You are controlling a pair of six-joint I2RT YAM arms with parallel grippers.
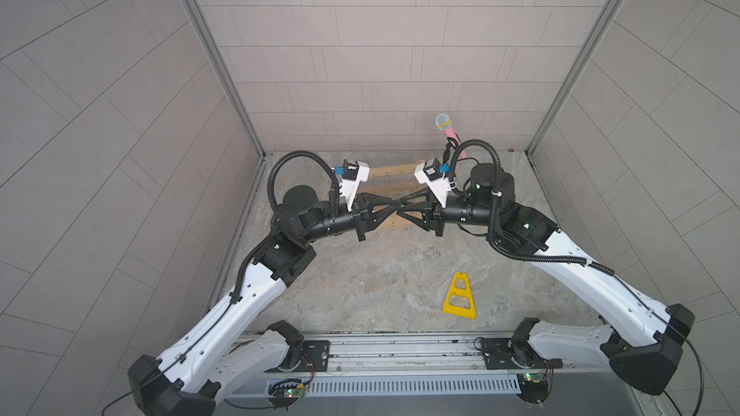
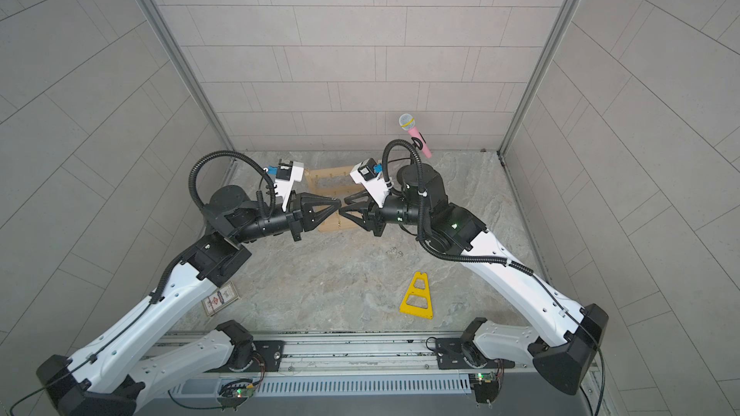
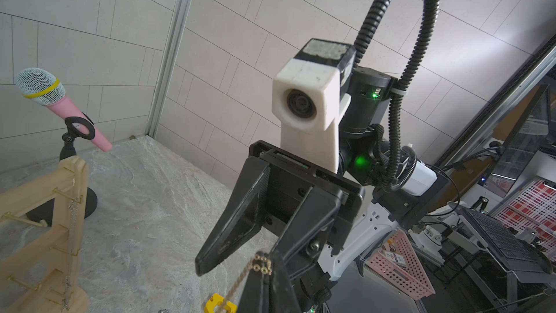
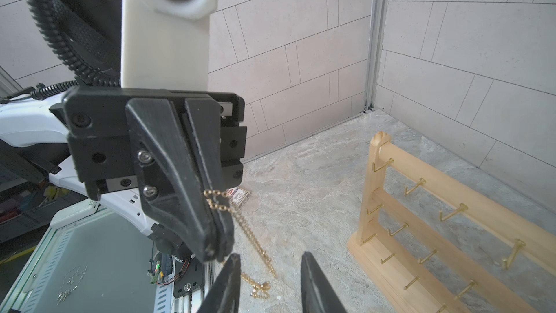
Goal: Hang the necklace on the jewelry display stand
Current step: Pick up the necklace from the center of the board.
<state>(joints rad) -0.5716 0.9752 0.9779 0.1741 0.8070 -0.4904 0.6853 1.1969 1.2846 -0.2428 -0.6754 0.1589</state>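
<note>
Holding: left pincer [image 4: 218,251] is pressed together on the necklace [image 4: 254,242], pinching a bunched bit of gold chain near my tips.
Necklace: the rest of the chain hangs down from those tips. Can't tell if the low end reaches the tabletop [image 1: 360,274]. Not yet on the stand.
Right side: right pincer [image 4: 270,255] is spread, and the tabletop shows through the gap. The chain shows in that gap too, between the two fingers.
Pose: both top views show my two pincers tip to tip, level, above the stand. Can't tell if the tips touch.
Stand: stand [image 1: 390,170] sits upright at back middle of the tabletop, mostly hidden under my wrists in both top views. The right wrist view shows its bars and gold hooks [image 4: 415,186], off to one side of the hanging chain and apart from it.
Mic: pink mic [image 1: 450,132] is tilted in a black holder, back right, behind the stand.
Frame: yellow triangle [image 1: 459,298] lies flat on the tabletop, front right, well apart from the stand.
Box: small card box [image 2: 220,300] lies flat near the left edge, beside my left arm.
</note>
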